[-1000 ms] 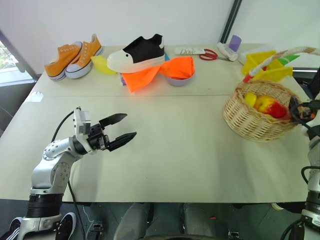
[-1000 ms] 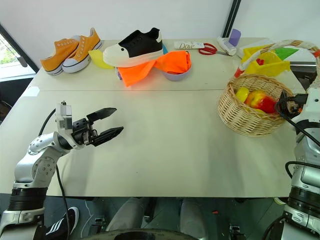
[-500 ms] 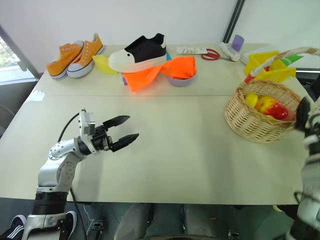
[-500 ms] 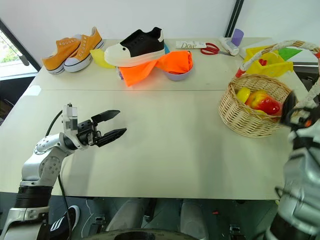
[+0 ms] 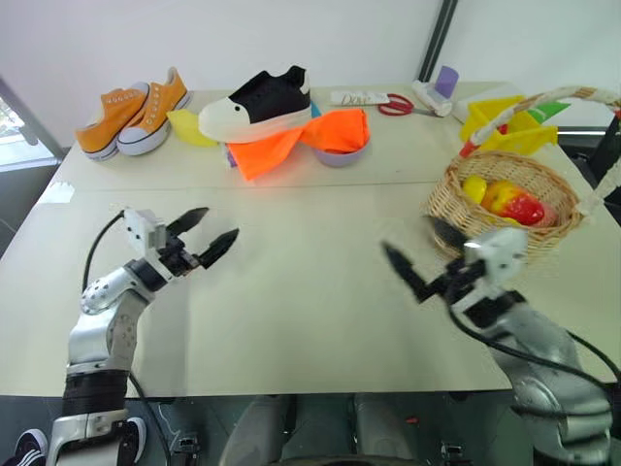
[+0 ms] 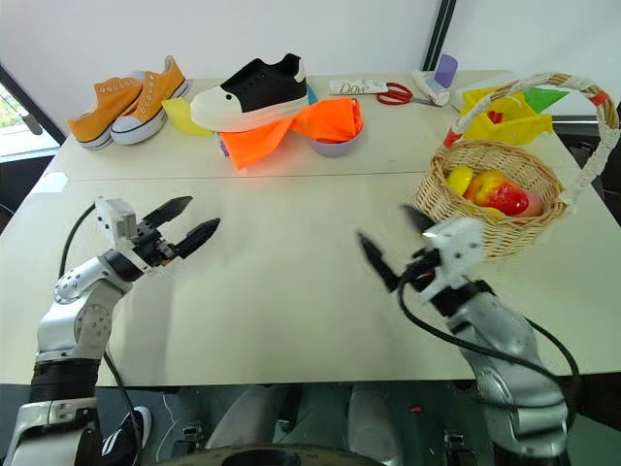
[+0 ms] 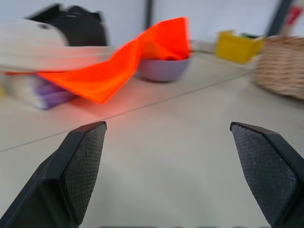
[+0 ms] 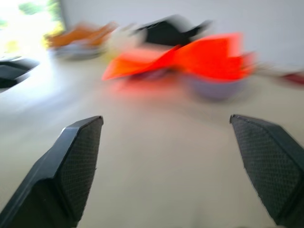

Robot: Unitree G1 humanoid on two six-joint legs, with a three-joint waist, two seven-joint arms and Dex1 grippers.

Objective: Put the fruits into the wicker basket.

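Left eye view, your left hand (image 5: 208, 236) spread wide and empty above the surface (image 5: 301, 282), your right hand (image 5: 419, 260) likewise wide and empty, fruits (image 5: 500, 200) in the wicker basket (image 5: 464, 212) just behind the right hand.

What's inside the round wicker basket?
Inside the wicker basket sit toy fruits: a yellow one at the left, a red-and-yellow one in the middle, a red one beside it. Anything lying underneath them is hidden by the fruits and the woven wall.
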